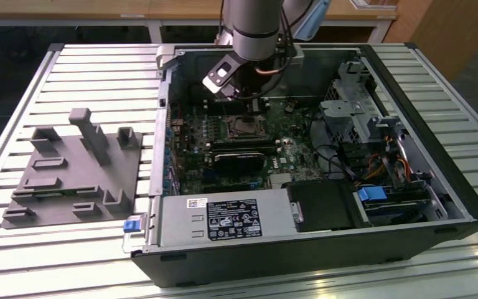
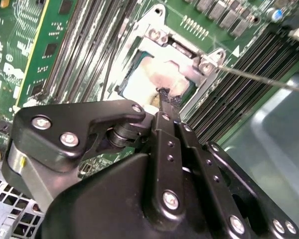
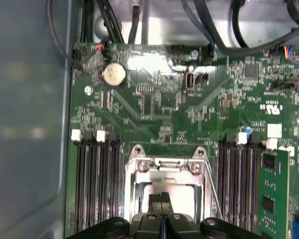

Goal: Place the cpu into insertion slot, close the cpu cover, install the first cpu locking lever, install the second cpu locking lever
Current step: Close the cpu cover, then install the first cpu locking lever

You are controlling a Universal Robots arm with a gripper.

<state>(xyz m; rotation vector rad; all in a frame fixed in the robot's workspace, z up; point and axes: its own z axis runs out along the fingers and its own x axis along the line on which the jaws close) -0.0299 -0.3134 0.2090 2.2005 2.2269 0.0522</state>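
While the exterior view gives me the whole open PC case point(image 1: 438, 187) on the slatted table point(image 1: 98, 68), w/ a grey moulded fixture point(image 1: 73, 174) lying beside it on that view's left, it shows the insertion slot point(image 1: 243, 128) as no more than a small dark square on the green board under the arm. Both wrist views are in close. The first wrist view adds the coin cell point(image 3: 114, 74) and the black memory slots point(image 3: 94, 189) on both sides of the socket. The cpu cover point(image 3: 187, 172) lies flat over it. In the second wrist view I can see the cpu point(image 2: 142, 84), pale top showing thru the cover's cut-out, seated in the socket. A thin metal lever rod point(image 2: 259, 77) runs out from a cover corner across the memory slots.

The gripper point(image 2: 164, 94) has its fingers pressed together, no gap, nothing between them afaict. The tips are right at the cpu's top, by the cut-out's edge. I can't tell if they actually touch.
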